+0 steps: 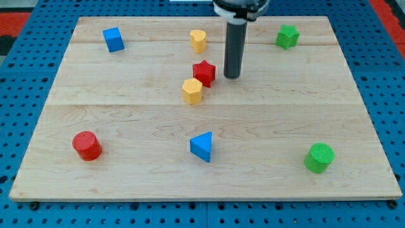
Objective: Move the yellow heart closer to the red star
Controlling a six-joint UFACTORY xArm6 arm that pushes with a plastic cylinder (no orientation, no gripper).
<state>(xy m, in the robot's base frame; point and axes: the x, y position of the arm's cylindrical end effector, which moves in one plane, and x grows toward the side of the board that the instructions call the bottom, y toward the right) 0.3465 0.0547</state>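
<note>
— Up from the red star (204,73), toward the view's top and well apart from it, sits the yellow block (198,40) I take for the yellow heart. Why is it the one to move?

— Because the other yellow block (192,90) already touches the red star at its lower left, and its faceted outline reads more like a hexagon. Both judgements are firm: even at this size the 2 yellow shapes are easy to tell apart.

— And where is my tip (231,77)?

— Just beside the red star on the view's right, not touching it. It is on the wrong side for the job, I judge; it needs to get above the yellow heart and push it down toward the red star.

— Is any claw open or closed?

— There is none, only a bare rod with nothing to open or clamp. Its upper end is cut off by the view's top.

— Anything else near the red star?

— No. The blue cube (114,39), 2 green blocks, the red cylinder (87,145) and the blue triangle (202,146) all lie well apart from it.
</note>
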